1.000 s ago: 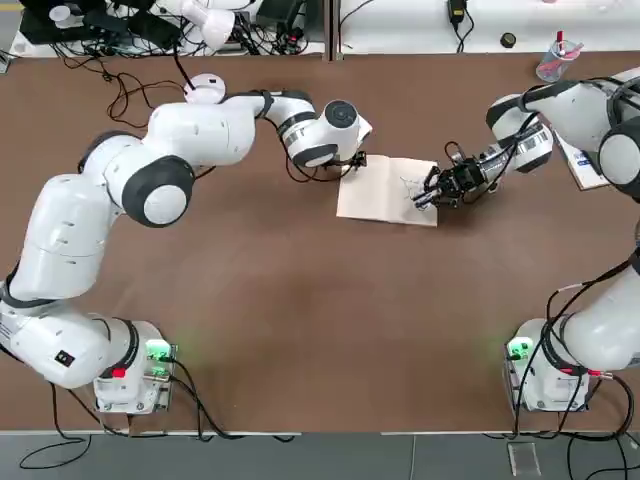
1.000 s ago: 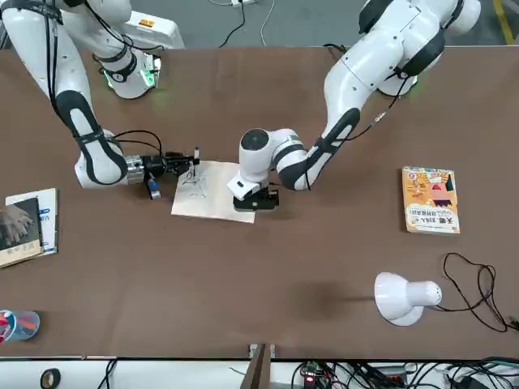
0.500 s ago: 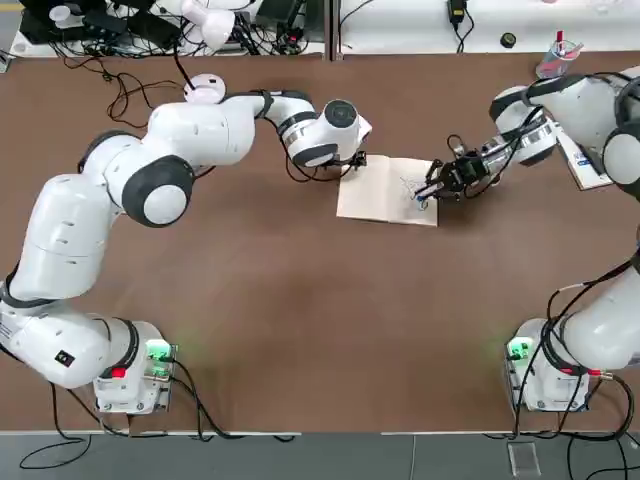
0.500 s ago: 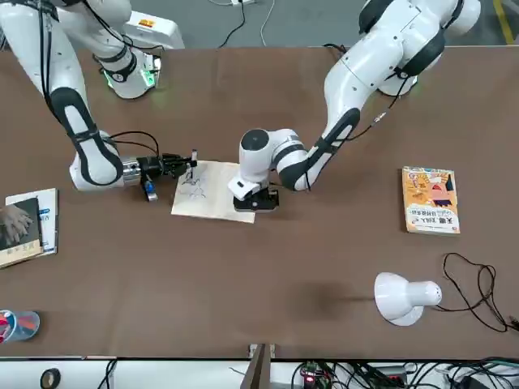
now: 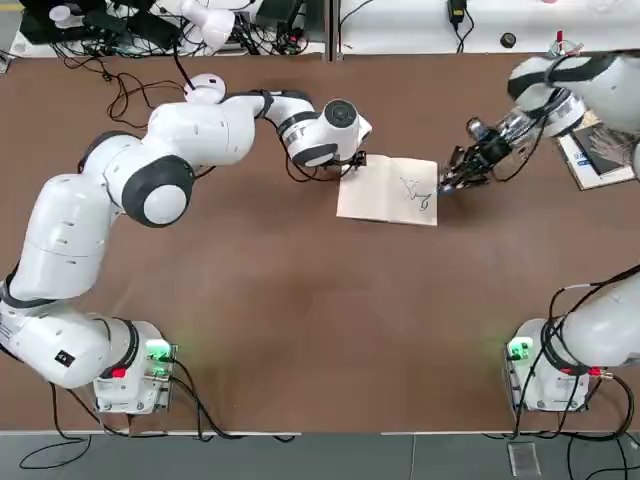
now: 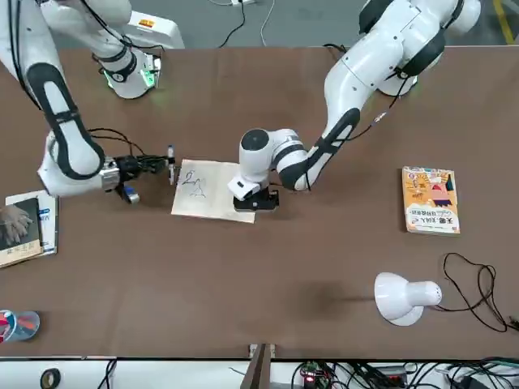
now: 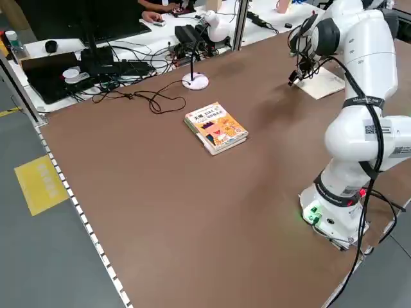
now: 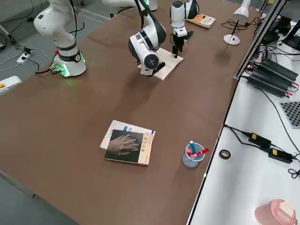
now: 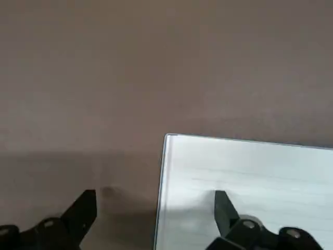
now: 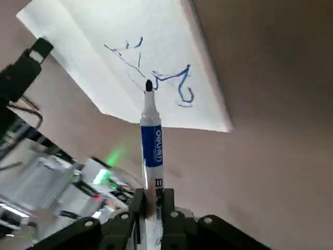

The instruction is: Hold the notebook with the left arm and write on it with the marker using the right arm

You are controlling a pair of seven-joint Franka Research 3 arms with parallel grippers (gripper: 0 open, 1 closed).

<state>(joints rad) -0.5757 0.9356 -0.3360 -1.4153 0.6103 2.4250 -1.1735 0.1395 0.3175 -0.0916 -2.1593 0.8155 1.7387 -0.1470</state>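
And here the brown table is seen, with the left arm stretched out over its left part and the right arm reached in from the other side. Between their ends the notebook is laid open, its cream pages marked with blue strokes. Farther out, a white lamp is stood beyond the left arm, the dark-covered book is laid over a white one, and the orange-yellow book is placed on the left arm's side. Now the left gripper: it is held open at the notebook's left edge, one finger over the page, one over the table; whether the page is touched cannot be told. The right gripper is closed firmly around the marker, just off the notebook's right edge. By the far edge, a cup is filled with pens. The marker's dark tip is bared.
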